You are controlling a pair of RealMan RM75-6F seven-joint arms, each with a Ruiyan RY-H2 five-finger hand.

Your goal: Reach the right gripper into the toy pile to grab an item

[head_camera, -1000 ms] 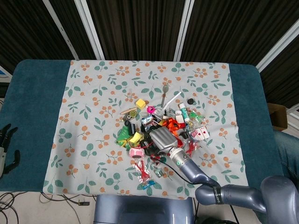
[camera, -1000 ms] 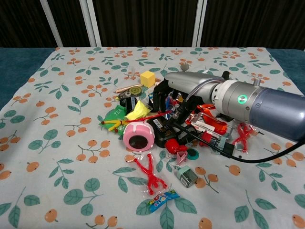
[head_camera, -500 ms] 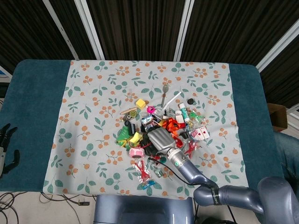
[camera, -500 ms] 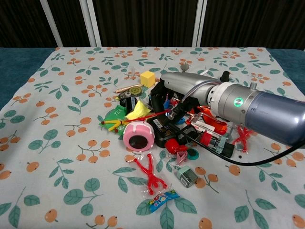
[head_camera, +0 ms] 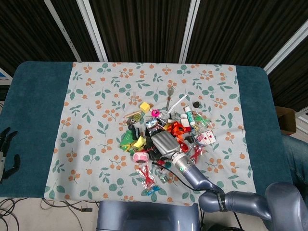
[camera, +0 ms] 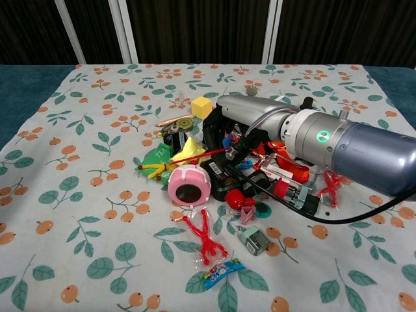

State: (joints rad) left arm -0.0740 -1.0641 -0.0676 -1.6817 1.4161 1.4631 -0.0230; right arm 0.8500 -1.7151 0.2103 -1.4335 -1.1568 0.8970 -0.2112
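Observation:
The toy pile (head_camera: 166, 126) lies in the middle of the flowered cloth (head_camera: 96, 96). My right hand (head_camera: 162, 142) is down in its near left part, silver back up. From the chest view the right hand (camera: 229, 133) has its dark fingers (camera: 214, 133) curled down among the toys, over a black box (camera: 227, 179) and beside a yellow wedge (camera: 190, 146). A thin red stick (camera: 198, 154) runs from the pile's left edge up to the fingers; whether they grip it is hidden. My left hand (head_camera: 6, 154) is held up off the cloth at the far left, fingers apart, holding nothing.
A pink round toy (camera: 188, 185) sits just in front of the hand. A red stretchy figure (camera: 205, 240) and a candy wrapper (camera: 221, 273) lie nearer the table's front edge. A yellow cube (camera: 202, 106) stands at the pile's far side.
My right hand has moved a little further left and slightly up. The red stick's end by the fingers has risen slightly. The left hand has not moved.

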